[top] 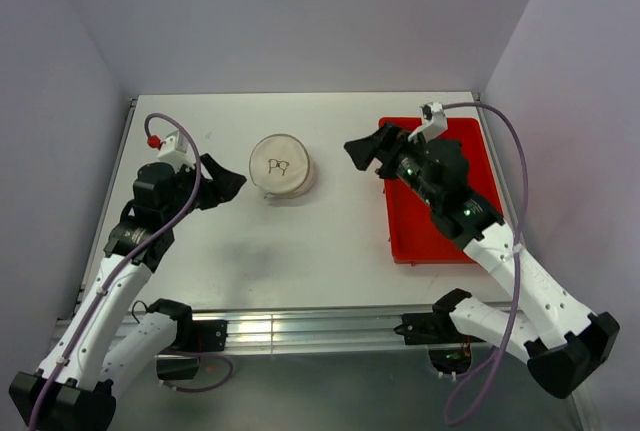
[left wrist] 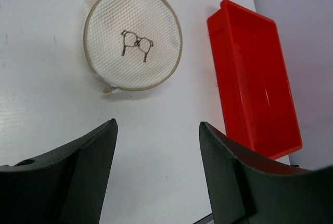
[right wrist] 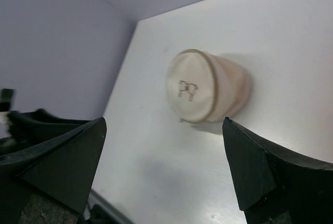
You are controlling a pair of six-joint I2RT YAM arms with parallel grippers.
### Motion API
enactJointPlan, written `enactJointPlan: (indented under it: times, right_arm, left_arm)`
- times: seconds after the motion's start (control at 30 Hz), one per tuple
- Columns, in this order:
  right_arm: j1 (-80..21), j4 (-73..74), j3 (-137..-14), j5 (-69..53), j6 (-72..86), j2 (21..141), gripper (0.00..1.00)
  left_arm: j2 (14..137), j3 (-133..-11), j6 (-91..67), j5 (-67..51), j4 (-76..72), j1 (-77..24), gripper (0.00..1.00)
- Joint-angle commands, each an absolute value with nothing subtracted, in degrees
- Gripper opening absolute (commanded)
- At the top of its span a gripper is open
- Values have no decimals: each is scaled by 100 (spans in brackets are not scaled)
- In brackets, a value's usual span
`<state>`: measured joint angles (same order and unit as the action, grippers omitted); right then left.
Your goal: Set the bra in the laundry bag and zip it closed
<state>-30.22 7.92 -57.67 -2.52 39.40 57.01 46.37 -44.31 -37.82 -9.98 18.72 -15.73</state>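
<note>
The laundry bag [top: 281, 165] lies on the white table between my two arms, its round face with the dark bra outline turned up. From the left wrist, the laundry bag [left wrist: 133, 37] shows a small zip pull at its lower left rim. Through the right wrist camera the laundry bag [right wrist: 200, 86] has a peach tint in its side wall; the bra itself is hidden. My left gripper [top: 232, 183] hovers just left of the bag, and the left gripper [left wrist: 157, 125] is open and empty. My right gripper [top: 358, 154] hangs to the bag's right, and the right gripper [right wrist: 164, 122] is open wide, holding nothing.
A red rectangular tray [top: 440, 226] sits at the right, partly under my right arm; seen from the left wrist, the red tray [left wrist: 255, 89] holds nothing. Pale walls close in the table on three sides. A metal rail [top: 300, 326] runs along the near edge.
</note>
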Motion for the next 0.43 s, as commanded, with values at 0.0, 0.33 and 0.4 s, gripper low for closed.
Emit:
enactJointPlan:
  times: [0.0,0.33,0.4]
  right_arm:
    - [-3050,1116,-5196,895,3464,5301,100]
    - [-3050,1441,-4931,1353,3340,4509,100]
    - [-3059,1433,-4870,1415,3331,4456,100]
  left_arm:
    - [4465,-4781,-3349,-1213,1802,-1556,70]
    - [4395,-4694,-3261,-1301,1679,-1556,70]
    - [4377,-4685,-3217,-1292,1705,-1556,70]
